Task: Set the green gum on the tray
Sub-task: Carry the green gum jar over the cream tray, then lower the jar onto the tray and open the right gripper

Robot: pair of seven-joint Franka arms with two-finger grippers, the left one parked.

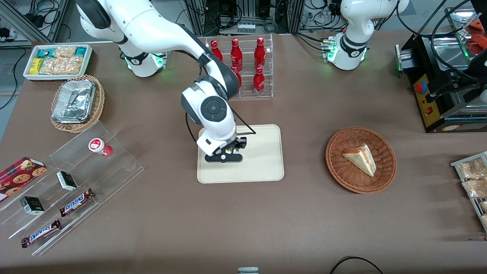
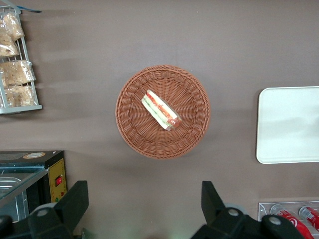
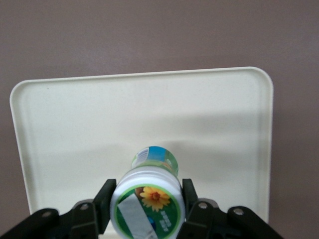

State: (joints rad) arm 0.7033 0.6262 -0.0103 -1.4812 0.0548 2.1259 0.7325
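Fingers (image 3: 147, 209) gripping green gum (image 3: 148, 196), above tray (image 3: 75, 124) mid

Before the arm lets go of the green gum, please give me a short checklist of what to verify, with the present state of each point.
1. Green gum held between the fingers of the hand: ok.
2. Hand is above the tray, not above bare table: ok.
3. Tray surface under the bottle is free of other things: ok.
4. Bottle stands upright, lid toward the wrist camera: ok.
5. Bottle bottom touches the tray: cannot tell.
6. Wicker basket with the sandwich lies apart from the tray: ok.
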